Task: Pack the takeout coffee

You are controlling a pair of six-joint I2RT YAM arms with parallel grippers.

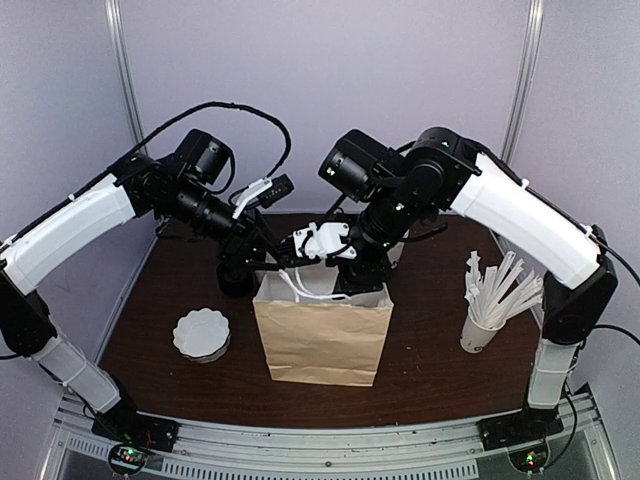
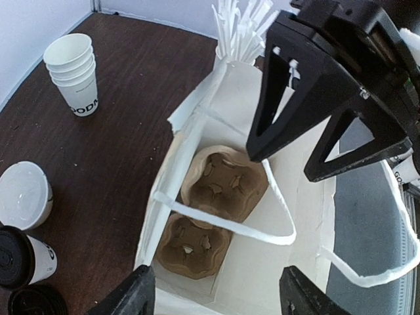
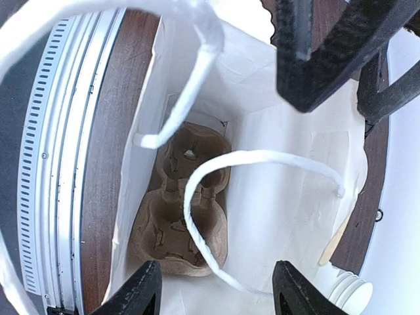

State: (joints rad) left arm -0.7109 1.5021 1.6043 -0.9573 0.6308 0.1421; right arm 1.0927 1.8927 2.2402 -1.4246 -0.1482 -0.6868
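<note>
A dark brown table (image 1: pixel 430 370) sits between pale grey walls, with a brown paper bag (image 1: pixel 320 340) upright at its middle. The left fingers (image 2: pixel 134 295) hang spread wide over the bag's open mouth, pinching nothing. The right fingers (image 3: pixel 141 292) are spread as well and empty, facing the left ones across the same opening. Straight below both pairs, on the white floor of the bag, lies a brown moulded cup carrier (image 2: pixel 213 187), and the bag's white handles (image 3: pixel 197 197) loop loosely above it. The takeout coffee (image 2: pixel 29 256) stands upright on the table outside the bag, black lid on, off to the side of the left fingers and well apart from them. Further out on that side stands a nested stack of white cups (image 2: pixel 75 79). Beyond the right fingers is a cup of white paper-wrapped sticks (image 1: pixel 485 325).
</note>
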